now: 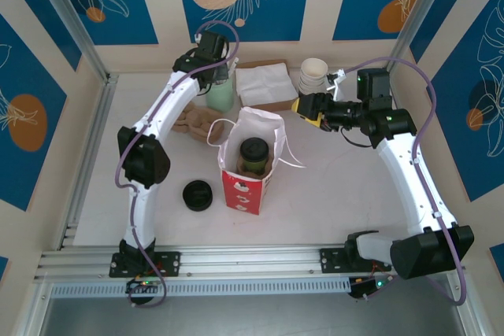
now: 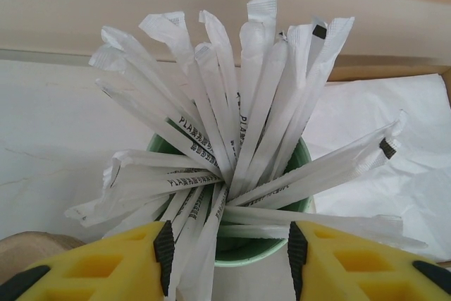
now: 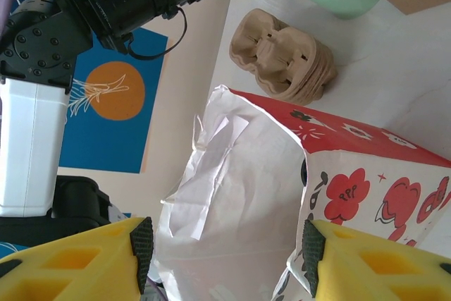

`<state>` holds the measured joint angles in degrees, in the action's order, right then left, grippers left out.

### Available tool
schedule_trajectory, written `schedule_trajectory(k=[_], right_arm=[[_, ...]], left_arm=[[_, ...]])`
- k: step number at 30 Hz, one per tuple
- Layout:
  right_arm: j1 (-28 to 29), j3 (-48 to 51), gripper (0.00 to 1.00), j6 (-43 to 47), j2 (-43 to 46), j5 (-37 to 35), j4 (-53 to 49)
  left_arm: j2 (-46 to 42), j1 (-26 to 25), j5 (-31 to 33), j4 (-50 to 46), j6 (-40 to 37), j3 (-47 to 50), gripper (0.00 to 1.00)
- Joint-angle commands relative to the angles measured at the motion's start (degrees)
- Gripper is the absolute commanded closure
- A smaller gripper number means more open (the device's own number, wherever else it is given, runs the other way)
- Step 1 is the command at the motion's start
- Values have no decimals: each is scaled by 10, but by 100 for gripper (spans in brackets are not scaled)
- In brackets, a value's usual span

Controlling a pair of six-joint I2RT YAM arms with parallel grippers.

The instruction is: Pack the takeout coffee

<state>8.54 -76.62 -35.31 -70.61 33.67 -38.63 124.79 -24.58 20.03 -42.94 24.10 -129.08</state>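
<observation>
The left gripper's [image 2: 230,255] yellow fingers [image 2: 106,262] stand apart, clamped on nothing. They straddle a bundle of paper-wrapped straws [image 2: 232,125] in a green cup [image 2: 301,163], and we cannot tell whether either pad touches a wrapper. The right gripper's [image 3: 227,248] fingers [image 3: 77,262] are apart too and hold nothing, aimed at the red bag [image 3: 366,167] and its white inner wall. In both wrist views the finger bodies are cut off at the lower edge. From above, the takeout coffee [image 1: 253,153] stands upright inside the open bag – we see the black lid and some of the greenish body, while the bag walls hide the rest.
</observation>
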Motion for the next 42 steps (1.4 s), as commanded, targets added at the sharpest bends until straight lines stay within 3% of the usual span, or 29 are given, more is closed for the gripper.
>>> schedule_trajectory(k=[1, 11, 17, 21, 25, 35, 42], right_arm=[[-5, -15, 39, 13, 1, 18, -18], [-11, -18, 39, 12, 0, 34, -14], [-15, -15, 39, 15, 2, 37, -17], [-23, -15, 39, 8, 0, 60, -13], [-31, -22, 40, 5, 2, 66, -13], [-39, -37, 40, 11, 5, 55, -20], [-41, -39, 40, 12, 7, 47, -22]], left_arm=[[16, 8, 16, -11, 6, -19, 53], [14, 8, 22, 0, -2, -7, 63], [19, 8, 23, 2, -4, -14, 76], [16, 8, 25, -5, -11, -29, 90], [-9, 7, 20, -4, -20, -34, 96], [-132, -4, -28, -58, -42, -29, 98], [-234, -41, -48, -114, -79, -18, 98]])
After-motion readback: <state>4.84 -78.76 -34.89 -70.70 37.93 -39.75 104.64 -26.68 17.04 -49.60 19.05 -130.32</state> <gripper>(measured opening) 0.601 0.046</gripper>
